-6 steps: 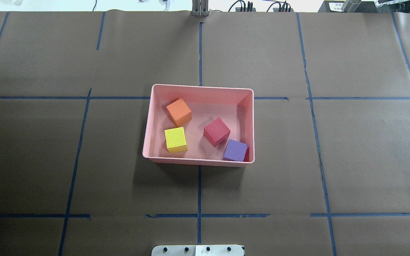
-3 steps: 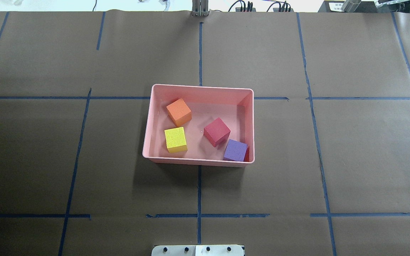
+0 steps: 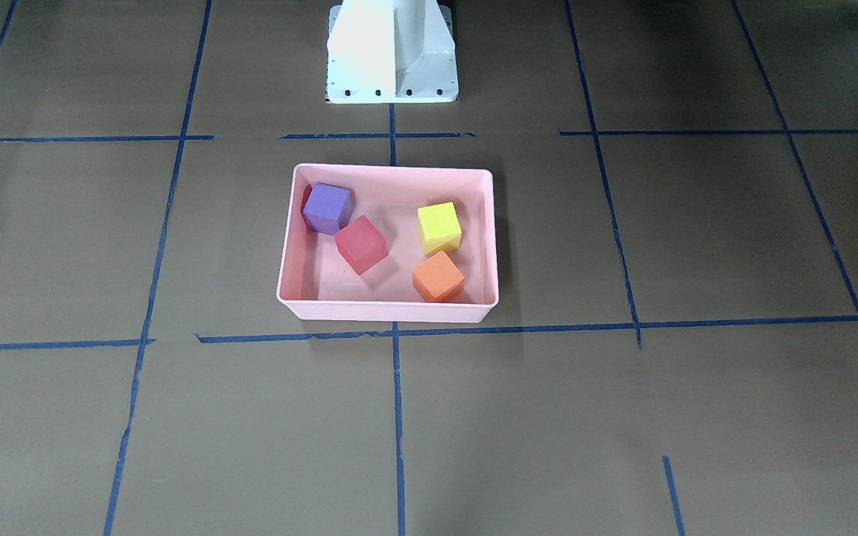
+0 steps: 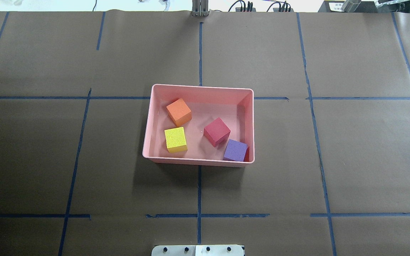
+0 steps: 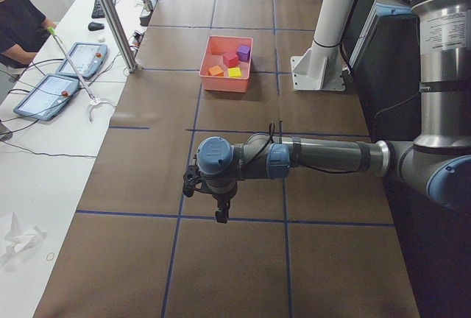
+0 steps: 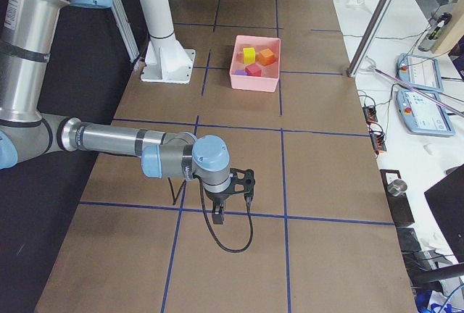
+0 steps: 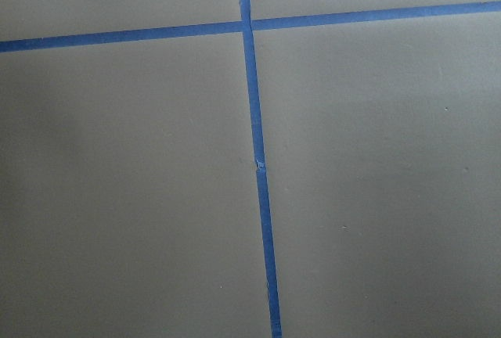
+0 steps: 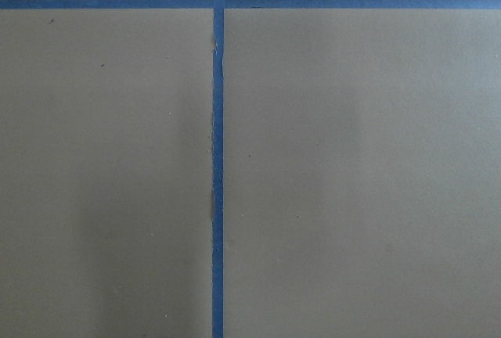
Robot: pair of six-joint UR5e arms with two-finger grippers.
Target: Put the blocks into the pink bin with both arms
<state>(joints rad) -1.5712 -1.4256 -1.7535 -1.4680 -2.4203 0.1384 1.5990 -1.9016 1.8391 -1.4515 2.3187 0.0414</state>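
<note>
The pink bin (image 4: 201, 87) sits at the table's middle and also shows in the front view (image 3: 388, 311). Inside it lie the orange block (image 4: 179, 111), the yellow block (image 4: 175, 139), the red block (image 4: 216, 131) and the purple block (image 4: 235, 150), the purple one in a corner. My left gripper (image 5: 220, 215) shows only in the left side view, far from the bin, pointing down over bare paper. My right gripper (image 6: 219, 215) shows only in the right side view, likewise far from the bin. I cannot tell whether either is open or shut. Both wrist views show only paper and blue tape.
Brown paper with blue tape lines (image 4: 199, 192) covers the table. The white pedestal base (image 3: 392, 52) stands behind the bin. A metal post (image 5: 110, 16), tablets (image 5: 44, 96) and an operator (image 5: 18, 16) are at the far table edge.
</note>
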